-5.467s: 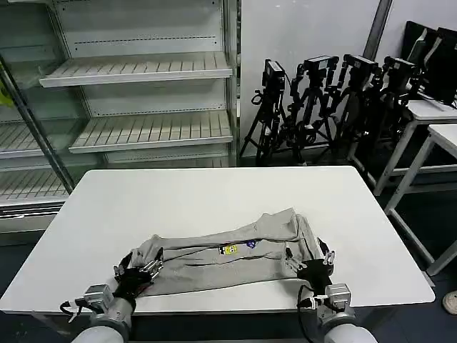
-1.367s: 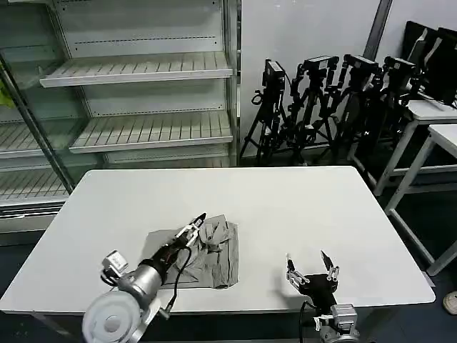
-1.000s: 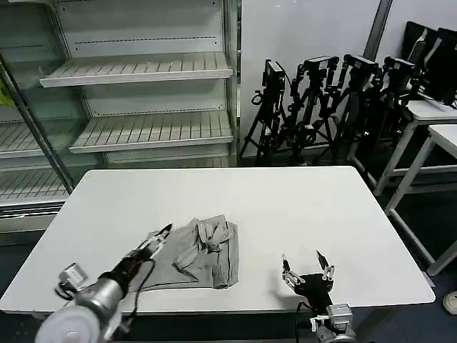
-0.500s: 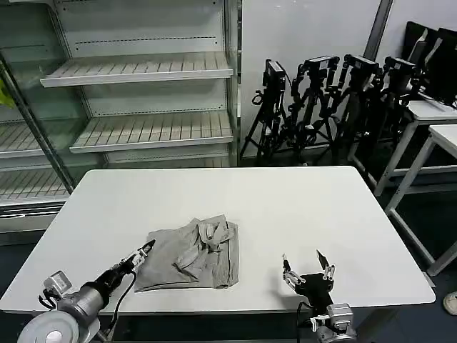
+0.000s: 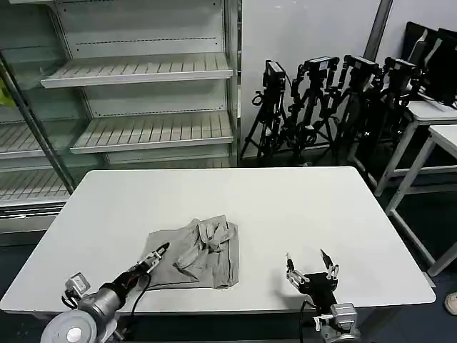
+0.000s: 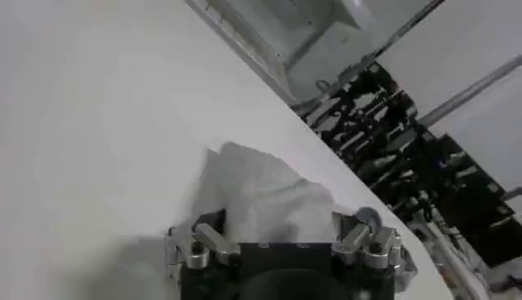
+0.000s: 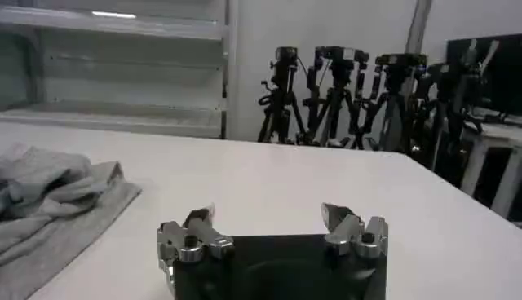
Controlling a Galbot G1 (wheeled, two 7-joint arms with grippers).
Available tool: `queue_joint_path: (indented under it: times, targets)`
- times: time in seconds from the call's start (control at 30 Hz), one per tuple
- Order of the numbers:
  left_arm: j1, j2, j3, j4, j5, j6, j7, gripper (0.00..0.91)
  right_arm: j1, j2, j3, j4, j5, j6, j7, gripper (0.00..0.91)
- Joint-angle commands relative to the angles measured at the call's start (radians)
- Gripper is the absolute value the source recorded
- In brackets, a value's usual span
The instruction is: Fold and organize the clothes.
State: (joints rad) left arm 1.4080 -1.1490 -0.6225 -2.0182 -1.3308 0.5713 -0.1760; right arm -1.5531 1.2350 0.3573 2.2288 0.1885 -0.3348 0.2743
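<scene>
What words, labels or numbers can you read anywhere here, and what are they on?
None can be read.
T-shirt: folded in a bundle on the table, no print or label showing.
Shelves and tripods behind: no legible markings.

Two arms of pale grey round casings, ending in black wrist blocks. Left gripper (image 5: 158, 251): slim silvery metal fingers with black tips, a thin black cable looping beside the forearm, a small grey box with a dark stud at lower left of the frame. Right gripper (image 5: 311, 266): black palm, two short black-tipped fingers (image 7: 336, 218), bright metal brackets fixed by round screws, a black cable beneath.
</scene>
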Motion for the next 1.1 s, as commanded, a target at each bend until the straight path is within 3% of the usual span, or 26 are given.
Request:
queue_joint_path:
  times: [0.03,0.6,0.9,1.1]
  targets:
    - [-0.031,-0.021,0.033,0.051,-0.015,0.005,-0.004,0.040,-0.002,0.001,0.004,0.001,0.000,-0.001,0.001,0.907]
    - [-0.037,-0.042,-0.018,0.033,-0.101,-0.001,-0.022,0.040,-0.012,0.007,0.009,0.012,-0.003,-0.001,0.001,0.907]
    - [-0.027,-0.090,-0.139,0.007,-0.269,-0.002,-0.049,0.050,-0.024,0.013,0.009,0.026,-0.009,-0.001,0.001,0.907]
    - [-0.013,-0.083,-0.244,0.013,-0.360,0.005,-0.067,0.040,-0.026,0.014,0.007,0.034,-0.009,-0.001,0.001,0.907]
